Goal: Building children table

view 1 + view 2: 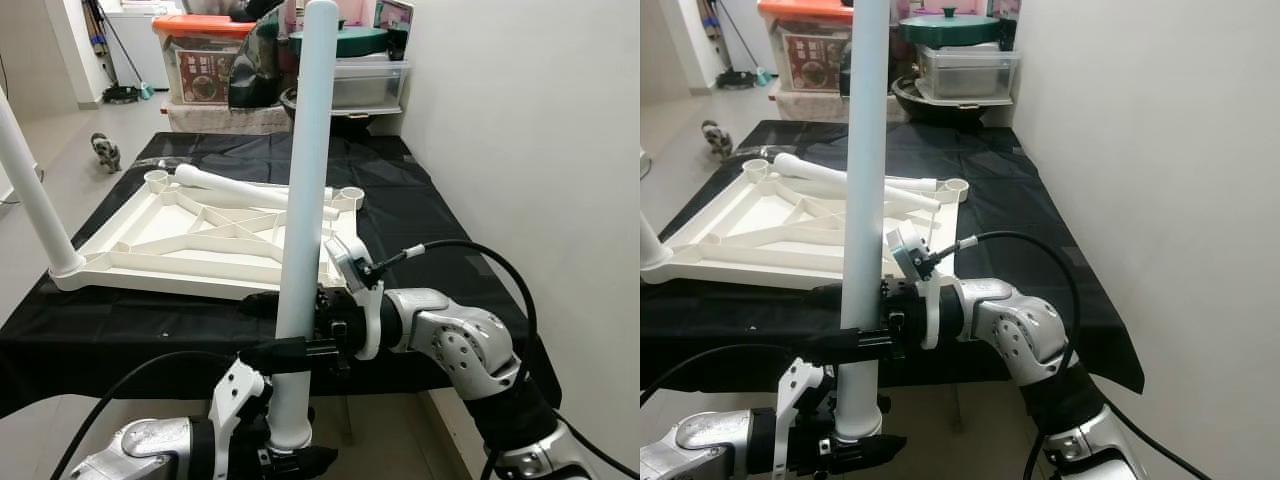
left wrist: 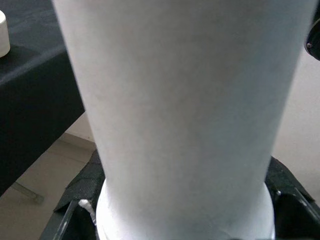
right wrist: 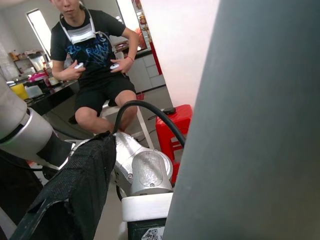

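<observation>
Both grippers are holding the same white leg (image 1: 305, 190), and it's standing upright in front of the table (image 1: 420, 200). The left gripper (image 1: 285, 455) is clamping it right at the bottom end, and the right gripper (image 1: 300, 325) is pinching it a bit higher up. Past them the upturned tabletop (image 1: 190, 235) is lying on the black cloth, with another leg (image 1: 250, 187) resting across it. A person (image 3: 95, 65) is sitting behind the right wrist.

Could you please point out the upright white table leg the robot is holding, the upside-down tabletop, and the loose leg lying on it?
upright white table leg (image 1: 305, 200): left eye view, mid-shaft.
upside-down tabletop (image 1: 150, 262): left eye view, near rim rib.
loose leg (image 1: 240, 186): left eye view, middle of its shaft.
</observation>
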You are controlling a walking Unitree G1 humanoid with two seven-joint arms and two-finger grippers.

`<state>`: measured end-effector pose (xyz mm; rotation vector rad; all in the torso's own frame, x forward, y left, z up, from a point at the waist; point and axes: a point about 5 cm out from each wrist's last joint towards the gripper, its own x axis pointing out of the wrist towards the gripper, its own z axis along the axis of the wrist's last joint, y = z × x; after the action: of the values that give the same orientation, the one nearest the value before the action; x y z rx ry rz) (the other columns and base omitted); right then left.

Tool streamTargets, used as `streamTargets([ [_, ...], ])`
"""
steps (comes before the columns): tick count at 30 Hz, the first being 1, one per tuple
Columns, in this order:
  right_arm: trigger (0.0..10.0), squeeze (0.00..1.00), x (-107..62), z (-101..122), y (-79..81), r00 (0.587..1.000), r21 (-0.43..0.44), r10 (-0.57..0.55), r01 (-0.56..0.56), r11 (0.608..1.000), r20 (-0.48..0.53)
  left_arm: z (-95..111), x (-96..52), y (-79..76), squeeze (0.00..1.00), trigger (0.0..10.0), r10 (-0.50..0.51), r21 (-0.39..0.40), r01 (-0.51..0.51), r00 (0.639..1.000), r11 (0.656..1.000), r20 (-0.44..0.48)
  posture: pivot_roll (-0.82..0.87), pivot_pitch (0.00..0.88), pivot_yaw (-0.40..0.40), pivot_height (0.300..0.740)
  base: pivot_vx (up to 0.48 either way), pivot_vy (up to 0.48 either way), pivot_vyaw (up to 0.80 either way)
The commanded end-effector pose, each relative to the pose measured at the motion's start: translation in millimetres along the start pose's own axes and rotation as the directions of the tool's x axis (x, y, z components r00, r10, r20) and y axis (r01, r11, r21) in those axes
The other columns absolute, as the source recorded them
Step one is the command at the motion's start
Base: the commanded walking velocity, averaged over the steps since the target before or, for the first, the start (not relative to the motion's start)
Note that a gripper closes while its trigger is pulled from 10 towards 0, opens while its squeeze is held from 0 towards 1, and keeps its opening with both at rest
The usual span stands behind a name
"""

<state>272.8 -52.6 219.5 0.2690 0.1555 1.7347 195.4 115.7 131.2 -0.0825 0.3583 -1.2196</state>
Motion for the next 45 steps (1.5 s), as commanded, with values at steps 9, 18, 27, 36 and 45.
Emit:
streamTargets([
  [9,0.0,0.00,6.8,-1,3.5,1.000,0.016,0.018,-0.018,1.000,-0.006,3,3.2,0.8,0.00,10.0,-0.012,0.030,0.012,1.000,0.999,-0.006,0.12,0.013,-0.034,0.740,0.000,0.000,0.00],
  [18,0.0,0.00,7.7,0,4.4,1.000,0.025,0.027,-0.027,0.999,-0.001,3,3.5,3.4,0.00,10.0,-0.001,0.034,0.001,1.000,0.999,-0.006,0.11,0.014,-0.034,0.740,0.000,0.000,0.00],
  [27,0.0,0.00,2.4,4,3.5,1.000,0.030,0.013,-0.014,0.999,0.017,-1,4.1,10.3,1.00,10.0,0.073,0.029,-0.072,0.997,0.997,-0.037,0.08,0.019,-0.034,0.740,0.000,0.000,0.00],
  [36,0.0,0.00,-6.1,6,1.2,1.000,0.020,-0.013,0.012,1.000,0.018,3,0.9,13.1,1.00,10.0,0.094,0.001,-0.094,0.996,0.996,0.008,0.08,0.015,-0.020,0.740,0.000,0.000,0.00],
  [45,0.0,0.00,-42.5,17,-14.8,0.971,-0.045,-0.230,0.234,0.971,0.067,-8,-9.0,25.0,0.00,10.0,0.340,0.040,-0.341,0.940,0.939,0.032,0.08,0.000,-0.026,0.740,0.000,0.000,0.00],
])
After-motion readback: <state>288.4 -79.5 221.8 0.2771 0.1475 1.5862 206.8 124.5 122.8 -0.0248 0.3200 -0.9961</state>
